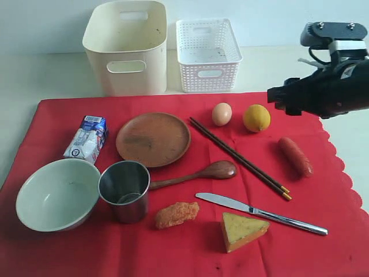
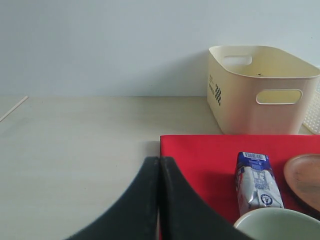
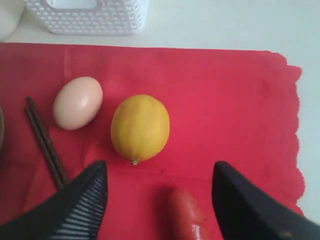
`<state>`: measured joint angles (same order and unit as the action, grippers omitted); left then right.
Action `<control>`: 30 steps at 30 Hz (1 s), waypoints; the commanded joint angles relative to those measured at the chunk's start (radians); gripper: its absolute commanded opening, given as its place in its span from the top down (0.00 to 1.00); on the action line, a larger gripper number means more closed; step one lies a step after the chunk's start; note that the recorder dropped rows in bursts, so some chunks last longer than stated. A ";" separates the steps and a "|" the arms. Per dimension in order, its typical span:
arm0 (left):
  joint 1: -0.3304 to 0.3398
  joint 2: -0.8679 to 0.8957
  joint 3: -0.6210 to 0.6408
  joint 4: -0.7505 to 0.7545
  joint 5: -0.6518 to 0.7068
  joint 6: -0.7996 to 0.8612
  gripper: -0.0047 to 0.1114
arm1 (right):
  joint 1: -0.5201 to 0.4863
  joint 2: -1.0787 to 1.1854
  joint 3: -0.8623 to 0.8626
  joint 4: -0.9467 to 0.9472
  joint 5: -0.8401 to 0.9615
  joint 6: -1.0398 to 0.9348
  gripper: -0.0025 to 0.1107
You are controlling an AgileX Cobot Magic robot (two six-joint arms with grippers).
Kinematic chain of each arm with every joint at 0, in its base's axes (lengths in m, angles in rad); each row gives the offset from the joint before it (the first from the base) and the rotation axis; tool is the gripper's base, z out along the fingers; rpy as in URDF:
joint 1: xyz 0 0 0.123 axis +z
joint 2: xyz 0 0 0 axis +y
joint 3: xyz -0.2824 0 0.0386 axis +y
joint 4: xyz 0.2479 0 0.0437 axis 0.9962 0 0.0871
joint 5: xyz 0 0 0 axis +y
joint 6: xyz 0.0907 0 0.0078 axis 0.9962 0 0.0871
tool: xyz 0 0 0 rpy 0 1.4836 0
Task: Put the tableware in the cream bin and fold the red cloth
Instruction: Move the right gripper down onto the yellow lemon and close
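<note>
Found tall cream plastic bin (image 1: 127,83) at 11 o'clock empty, all tableware (image 1: 153,138) lying on the unfolded bright red fabric cloth (image 1: 86,251), left gripper (image 2: 159,162) clenched empty, right gripper (image 3: 160,170) released.

The right arm (image 1: 331,92) is black and chunky. A grey box (image 1: 333,33) with small screws sits on top, and a black cable (image 1: 315,56) loops under it. The left gripper (image 2: 159,162) has smooth, curved black fingers (image 2: 185,210). The right gripper (image 3: 160,167) is black too, and one finger (image 3: 82,210) has ridges.

Bright even light, soft faint shadows, mild blur, glint on the knife (image 1: 262,213)
</note>
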<state>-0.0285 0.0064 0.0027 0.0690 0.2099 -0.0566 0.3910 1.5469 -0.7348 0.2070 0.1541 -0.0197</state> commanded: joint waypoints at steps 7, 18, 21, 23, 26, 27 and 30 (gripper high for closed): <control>-0.004 -0.006 -0.003 -0.002 -0.003 0.001 0.95 | 0.004 0.213 -0.138 -0.006 0.020 -0.092 0.34; -0.004 -0.006 -0.003 -0.002 -0.003 0.001 0.95 | 0.011 0.326 -0.255 0.033 0.076 -0.093 0.34; -0.004 -0.006 -0.003 -0.002 -0.003 0.001 0.95 | 0.034 0.360 -0.279 0.043 0.078 -0.139 0.34; -0.004 -0.006 -0.003 -0.002 -0.003 0.001 0.95 | 0.052 0.387 -0.296 0.048 0.078 -0.145 0.34; -0.004 -0.006 -0.003 -0.002 -0.003 0.001 0.95 | 0.063 0.418 -0.309 0.044 0.056 -0.147 0.34; -0.004 -0.006 -0.003 -0.002 -0.003 0.001 0.95 | 0.063 0.423 -0.312 0.044 0.054 -0.147 0.34; -0.004 -0.006 -0.003 -0.002 -0.003 0.001 0.95 | 0.060 0.439 -0.312 0.017 0.038 -0.172 0.34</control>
<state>-0.0285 0.0064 0.0027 0.0690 0.2099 -0.0566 0.4527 1.9735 -1.0404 0.2477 0.2148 -0.1656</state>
